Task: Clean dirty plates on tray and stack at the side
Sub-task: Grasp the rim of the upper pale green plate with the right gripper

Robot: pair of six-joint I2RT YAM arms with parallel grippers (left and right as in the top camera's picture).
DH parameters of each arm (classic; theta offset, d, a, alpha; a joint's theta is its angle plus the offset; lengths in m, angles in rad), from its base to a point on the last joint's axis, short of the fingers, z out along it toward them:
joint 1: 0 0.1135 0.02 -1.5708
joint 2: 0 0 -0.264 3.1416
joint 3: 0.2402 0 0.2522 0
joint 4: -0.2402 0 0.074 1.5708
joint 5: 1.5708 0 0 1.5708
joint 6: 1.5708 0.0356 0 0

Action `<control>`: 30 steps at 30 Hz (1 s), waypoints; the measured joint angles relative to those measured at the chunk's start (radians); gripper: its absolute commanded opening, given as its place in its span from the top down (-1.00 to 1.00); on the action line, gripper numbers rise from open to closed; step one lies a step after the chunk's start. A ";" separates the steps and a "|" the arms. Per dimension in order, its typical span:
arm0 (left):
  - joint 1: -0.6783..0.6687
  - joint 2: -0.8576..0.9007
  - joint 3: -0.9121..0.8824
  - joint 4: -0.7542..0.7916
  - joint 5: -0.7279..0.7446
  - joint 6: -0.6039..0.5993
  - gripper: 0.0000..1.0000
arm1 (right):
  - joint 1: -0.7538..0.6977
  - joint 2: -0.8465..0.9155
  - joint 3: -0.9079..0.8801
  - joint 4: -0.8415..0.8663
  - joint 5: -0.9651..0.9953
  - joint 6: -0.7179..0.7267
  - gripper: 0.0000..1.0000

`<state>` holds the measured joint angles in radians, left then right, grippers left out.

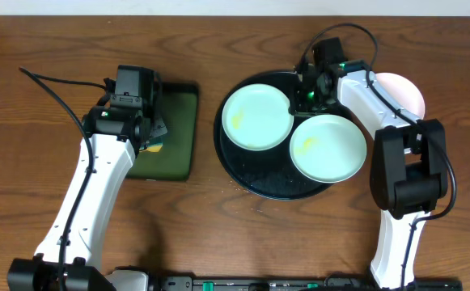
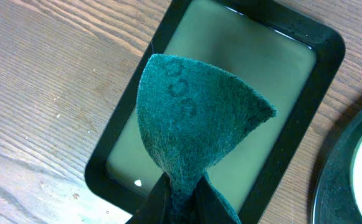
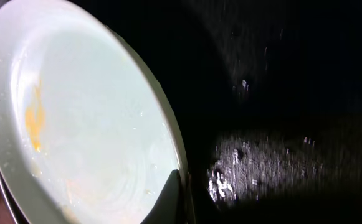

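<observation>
One scouring pad, two mint plates, perhaps one white plate

The round tray is sitting on the table right of centre, toward the far edge. Two plates are lying in it, the left plate at its far-left part and the right plate at its near-right part, their rims meeting near the tray's middle. A third plate is lying on the table just off the round tray's far-right rim. The rectangular tray is lying to the left of the round tray, a little apart from it, with a scouring pad hanging over it.
</observation>
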<state>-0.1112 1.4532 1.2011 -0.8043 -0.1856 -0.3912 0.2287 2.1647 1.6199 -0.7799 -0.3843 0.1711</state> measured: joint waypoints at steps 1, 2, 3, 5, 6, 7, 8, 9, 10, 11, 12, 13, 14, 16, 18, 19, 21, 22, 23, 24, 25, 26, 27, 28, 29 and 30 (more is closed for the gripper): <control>0.000 0.000 0.000 0.000 0.000 0.000 0.85 | 0.003 0.000 0.000 -0.012 0.005 -0.007 0.97; 0.000 0.000 0.000 0.000 0.000 0.000 0.85 | 0.004 0.000 0.000 -0.021 0.016 -0.013 0.97; 0.000 0.000 0.000 0.000 0.000 0.000 0.84 | 0.005 0.000 0.000 -0.032 0.030 -0.020 0.88; 0.000 0.000 0.000 0.000 0.000 0.000 0.85 | 0.010 0.000 0.000 -0.051 0.063 -0.028 0.47; 0.000 0.000 0.000 0.000 0.000 0.000 0.85 | 0.011 0.000 0.000 -0.054 0.071 -0.026 0.45; 0.000 0.000 0.000 0.000 0.000 0.000 0.85 | 0.017 0.000 0.000 -0.056 0.096 -0.034 0.45; 0.000 0.000 0.000 0.000 0.000 0.000 0.85 | 0.021 0.000 0.000 -0.055 0.113 -0.039 0.46; 0.000 0.000 0.000 0.000 0.000 0.000 0.85 | 0.025 0.000 0.000 -0.051 0.126 -0.039 0.49; 0.000 0.000 0.000 0.000 0.000 0.000 0.85 | 0.031 0.000 0.000 -0.045 0.137 -0.041 0.49; 0.000 0.000 0.000 0.000 0.000 0.000 0.85 | 0.035 0.000 0.000 -0.037 0.145 -0.043 0.50; 0.000 0.000 0.000 0.000 0.000 0.000 0.84 | 0.040 0.000 0.000 -0.027 0.153 -0.043 0.50; 0.000 0.000 0.000 0.000 0.000 0.000 0.85 | 0.045 0.000 0.000 -0.018 0.157 -0.043 0.51; 0.000 0.000 0.000 0.000 0.000 0.000 0.85 | 0.049 0.000 0.000 -0.007 0.160 -0.044 0.52; 0.000 0.000 0.000 0.000 0.000 0.000 0.84 | 0.056 0.000 0.000 0.010 0.167 -0.045 0.53; 0.000 0.000 0.000 0.000 0.000 0.000 0.85 | 0.066 0.000 0.000 0.024 0.175 -0.046 0.54; 0.000 0.000 0.000 0.000 0.000 0.000 0.85 | 0.071 0.000 0.000 0.026 0.176 -0.046 0.55; 0.000 0.000 0.000 0.000 0.000 0.000 0.85 | 0.080 0.000 0.000 0.025 0.179 -0.046 0.55; 0.000 0.000 0.000 0.000 0.000 0.000 0.85 | 0.084 0.000 0.000 0.025 0.182 -0.046 0.56; 0.000 0.000 0.000 0.000 0.000 0.000 0.85 | 0.085 0.000 0.000 0.025 0.182 -0.046 0.59; 0.000 0.000 0.000 0.000 0.000 0.000 0.85 | 0.087 0.000 0.000 0.024 0.183 -0.046 0.60; 0.000 0.000 0.000 0.001 0.000 0.000 0.85 | 0.087 0.000 0.000 0.021 0.188 -0.047 0.60; 0.000 0.002 0.000 0.002 0.000 0.000 0.85 | 0.087 0.000 0.000 0.018 0.193 -0.046 0.60; 0.000 0.006 0.000 0.005 0.000 0.000 0.85 | 0.087 0.000 0.000 0.014 0.201 -0.046 0.61; 0.000 0.013 0.000 0.011 0.000 0.000 0.85 | 0.087 0.000 0.000 0.011 0.209 -0.046 0.60; 0.000 0.022 0.000 0.019 0.001 0.000 0.85 | 0.087 0.000 0.000 0.011 0.213 -0.046 0.60; 0.000 0.036 0.000 0.030 0.004 0.000 0.85 | 0.087 0.000 0.000 0.009 0.221 -0.046 0.59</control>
<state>-0.1112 1.4895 1.2011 -0.7742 -0.1814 -0.3908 0.3153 2.1647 1.6199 -0.7708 -0.1635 0.1249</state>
